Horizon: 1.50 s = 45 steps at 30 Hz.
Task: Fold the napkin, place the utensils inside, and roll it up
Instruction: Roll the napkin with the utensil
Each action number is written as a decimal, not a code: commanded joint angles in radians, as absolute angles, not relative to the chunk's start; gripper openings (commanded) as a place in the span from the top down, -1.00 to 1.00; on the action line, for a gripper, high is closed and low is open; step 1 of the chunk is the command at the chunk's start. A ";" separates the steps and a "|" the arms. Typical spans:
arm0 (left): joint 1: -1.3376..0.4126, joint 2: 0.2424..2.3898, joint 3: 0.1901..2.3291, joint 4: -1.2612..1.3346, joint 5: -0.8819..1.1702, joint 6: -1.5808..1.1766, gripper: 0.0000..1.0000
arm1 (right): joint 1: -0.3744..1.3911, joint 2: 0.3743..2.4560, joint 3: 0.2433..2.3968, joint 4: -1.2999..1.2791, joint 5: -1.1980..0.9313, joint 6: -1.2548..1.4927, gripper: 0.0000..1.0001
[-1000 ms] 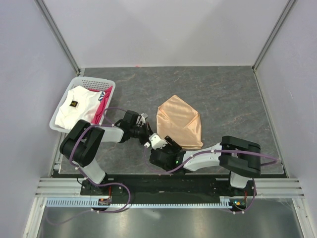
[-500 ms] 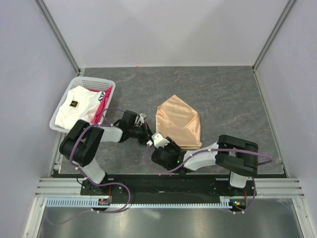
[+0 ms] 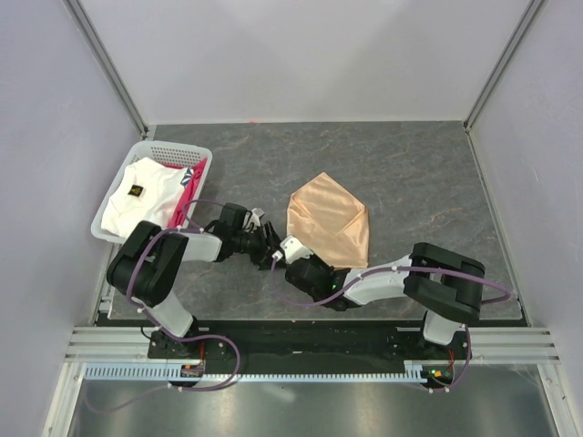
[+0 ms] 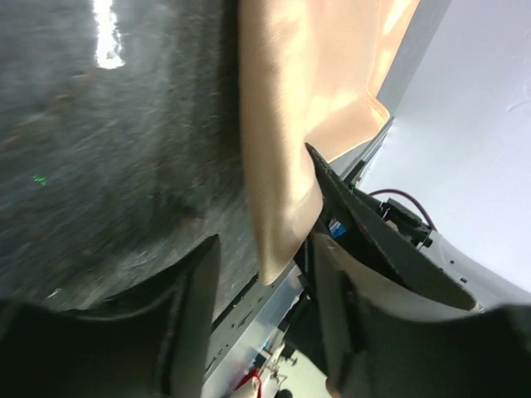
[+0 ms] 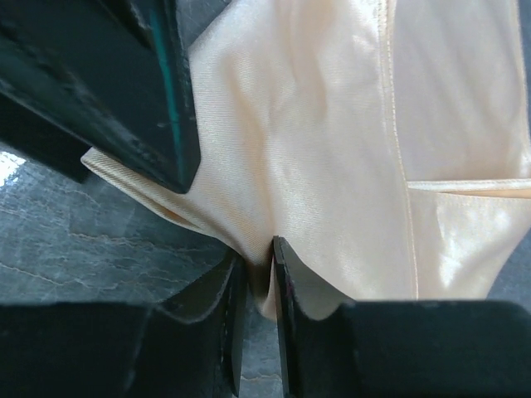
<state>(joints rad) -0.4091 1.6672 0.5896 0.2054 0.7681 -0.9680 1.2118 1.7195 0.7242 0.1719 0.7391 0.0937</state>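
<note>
The peach-tan napkin [image 3: 330, 222] lies partly folded on the dark table [image 3: 410, 173]. Its near left corner [image 4: 282, 199] is lifted between the two grippers. In the right wrist view, my right gripper [image 5: 255, 253] is nearly closed around a fold of the napkin [image 5: 332, 124] at its near edge. My left gripper [image 3: 271, 246] sits just left of that corner. Its fingers [image 4: 195, 290] are spread apart, and the corner's tip hangs loose between them without touching either one. The utensils are out of view.
A white basket [image 3: 107, 228] at the table's left holds a white cloth with a dark mark [image 3: 137, 198] and a pink-red cloth [image 3: 189, 193]. Pale walls stand close around the table. A metal rail [image 3: 301, 341] runs along the near edge.
My left gripper has opened and let go of the napkin's corner. My right gripper has moved down onto that corner and nearly closed around it.
</note>
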 commanded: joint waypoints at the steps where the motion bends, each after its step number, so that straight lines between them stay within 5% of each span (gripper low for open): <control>1: -0.384 1.600 0.566 0.190 0.744 -0.914 -0.36 | 1.152 1.706 0.729 0.091 0.533 0.072 0.49; 7: -0.382 1.536 0.557 0.132 0.612 -0.827 -0.61 | 1.083 1.732 0.828 -0.044 0.330 0.057 0.53; 23: -0.385 1.302 0.422 0.178 0.345 -0.664 -0.67 | 0.899 1.841 1.061 -0.354 -0.246 0.054 0.75; 34: -0.397 1.210 0.347 0.288 0.336 -0.572 -0.68 | 0.772 1.980 1.143 -0.414 -0.600 0.063 0.81; 45: -0.405 1.186 0.345 0.325 0.492 -0.555 -0.63 | 0.706 2.106 1.200 -0.445 -0.672 0.061 0.84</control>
<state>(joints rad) -0.4015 1.1687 0.3241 0.2680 0.3870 -0.5808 0.7048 2.0144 1.2140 -0.3653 -0.7258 0.0971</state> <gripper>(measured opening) 0.821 0.089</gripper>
